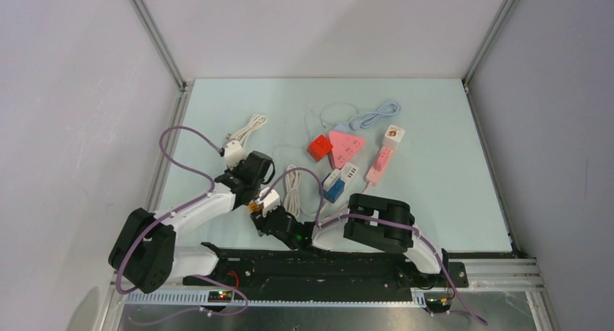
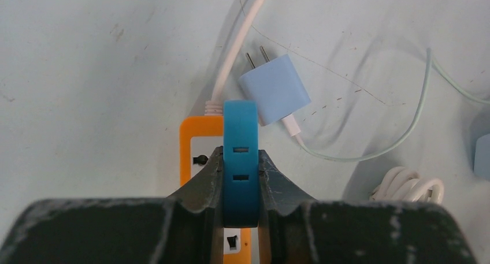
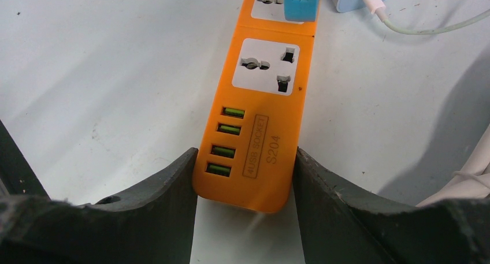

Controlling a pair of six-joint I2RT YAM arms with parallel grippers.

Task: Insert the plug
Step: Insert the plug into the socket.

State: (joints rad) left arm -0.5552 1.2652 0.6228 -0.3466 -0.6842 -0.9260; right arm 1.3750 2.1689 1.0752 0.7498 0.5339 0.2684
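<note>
My left gripper [image 2: 240, 153] is shut on a blue plug [image 2: 240, 131] and holds it upright over the far socket of an orange power strip [image 2: 193, 141]. In the right wrist view the blue plug [image 3: 301, 0] stands on that socket's face; how deep its prongs sit is hidden. My right gripper [image 3: 245, 160] is shut on the USB end of the orange power strip [image 3: 260, 138], one finger against each long side. In the top view the two grippers, left [image 1: 262, 195] and right [image 1: 269, 216], meet at the strip [image 1: 254, 207] near the table's front left.
A light blue charger [image 2: 276, 89] with a thin cable lies just beyond the strip. The strip's white cord [image 2: 238, 44] runs away. A white cable coil [image 2: 411, 189] lies to the right. A red cube [image 1: 318, 147], a pink triangle [image 1: 347, 140] and a pink strip [image 1: 379, 164] lie mid-table.
</note>
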